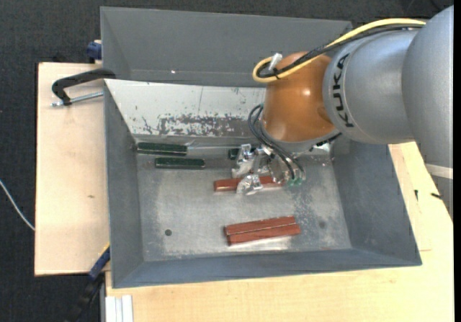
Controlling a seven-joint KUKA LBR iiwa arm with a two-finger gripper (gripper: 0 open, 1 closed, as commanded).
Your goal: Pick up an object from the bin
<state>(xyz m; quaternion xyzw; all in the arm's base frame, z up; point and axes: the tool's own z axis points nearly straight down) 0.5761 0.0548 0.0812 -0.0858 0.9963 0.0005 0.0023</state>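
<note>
My gripper (248,173) is low in the middle of the bin, its metal fingers down at a small red-brown bar (229,185) that lies flat under them. The bar's left end sticks out to the left of the fingertips; the fingers stand on either side of its right part. Two red-brown bars lie side by side nearer the front wall, well apart from the gripper. Two dark green sticks lie to the left near the back wall.
The arm's orange cover and grey body hang over the bin's right back part, hiding the floor there. One green stick lies in front of the other. A small dark spot marks the floor at front left.
</note>
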